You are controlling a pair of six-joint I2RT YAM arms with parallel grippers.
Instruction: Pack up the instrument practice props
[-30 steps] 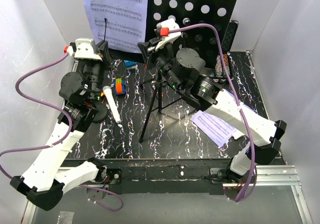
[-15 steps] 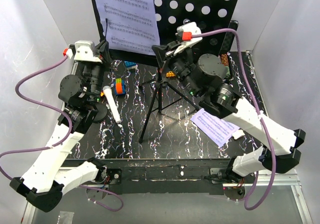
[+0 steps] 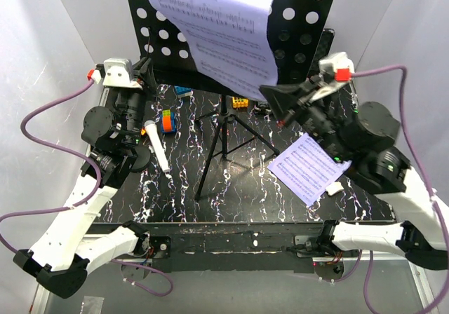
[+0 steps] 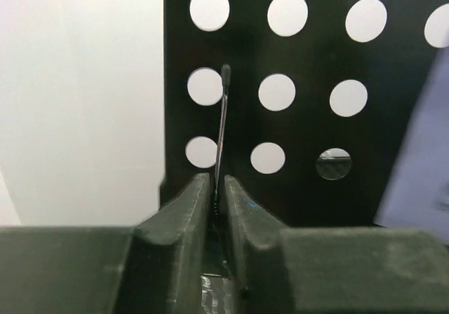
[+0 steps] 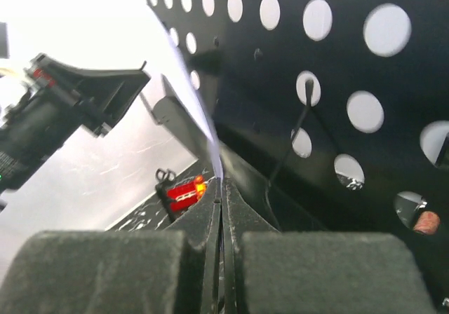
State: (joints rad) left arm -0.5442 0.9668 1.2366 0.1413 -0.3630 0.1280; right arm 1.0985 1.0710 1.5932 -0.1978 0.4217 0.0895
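Right wrist view: the right hand (image 5: 220,191) is pinched together on a lower corner of a white printed sheet-music page (image 3: 217,41), which hangs in front of the black tripod music stand with hole-punched metal desk (image 5: 344,65). At the stand's left edge, the left hand (image 4: 217,188) is opening around a thin wire page-holder (image 4: 223,118). Right of the stand's legs a second white page (image 3: 309,167) lies flat on the black marbled counter (image 3: 238,188). Left of them lies the small grey-headed microphone (image 3: 159,151).
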